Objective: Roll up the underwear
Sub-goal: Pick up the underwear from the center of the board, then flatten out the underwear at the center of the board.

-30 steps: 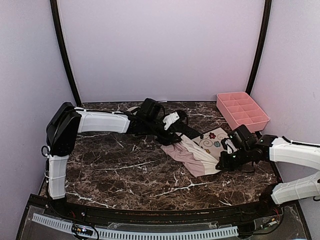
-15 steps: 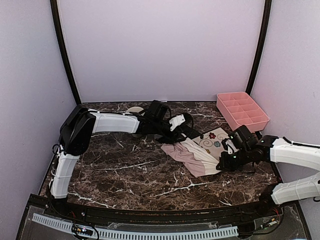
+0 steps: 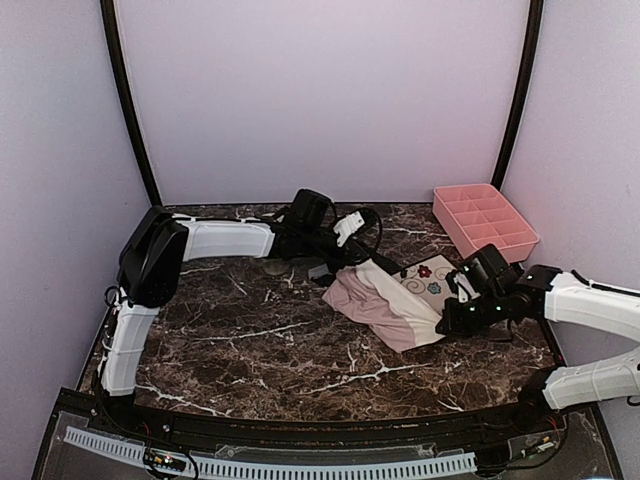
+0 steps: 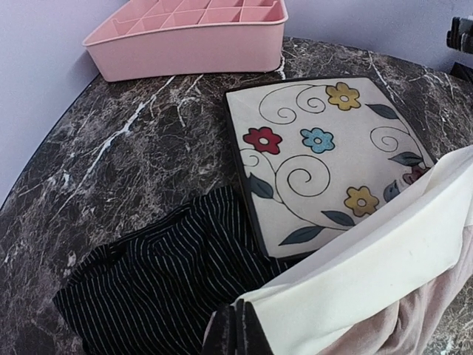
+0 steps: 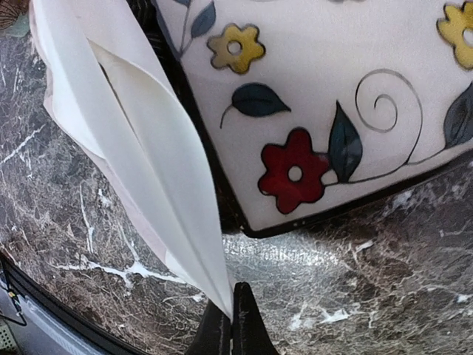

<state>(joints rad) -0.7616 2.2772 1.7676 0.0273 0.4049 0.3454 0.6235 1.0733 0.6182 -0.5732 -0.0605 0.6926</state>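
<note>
Pinching the pink-and-white underwear [image 3: 385,300] tight by its white hem in the left gripper [image 4: 236,329], by the opposite corner in the right gripper [image 5: 233,325]. Draping over the flowered plate [image 4: 318,148], right of the table [image 3: 230,340] centre, beside the black underwear [image 4: 155,288]. Leaving bare marble toward the left edge.

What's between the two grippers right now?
The pale underwear, pinched at one end by the left gripper and at the other by the right gripper, overlapping the edge of the flowered plate. The top view shows it best.

The pale underwear [image 4: 369,259] covers the plate's [image 4: 310,170] corner, perhaps more.
</note>
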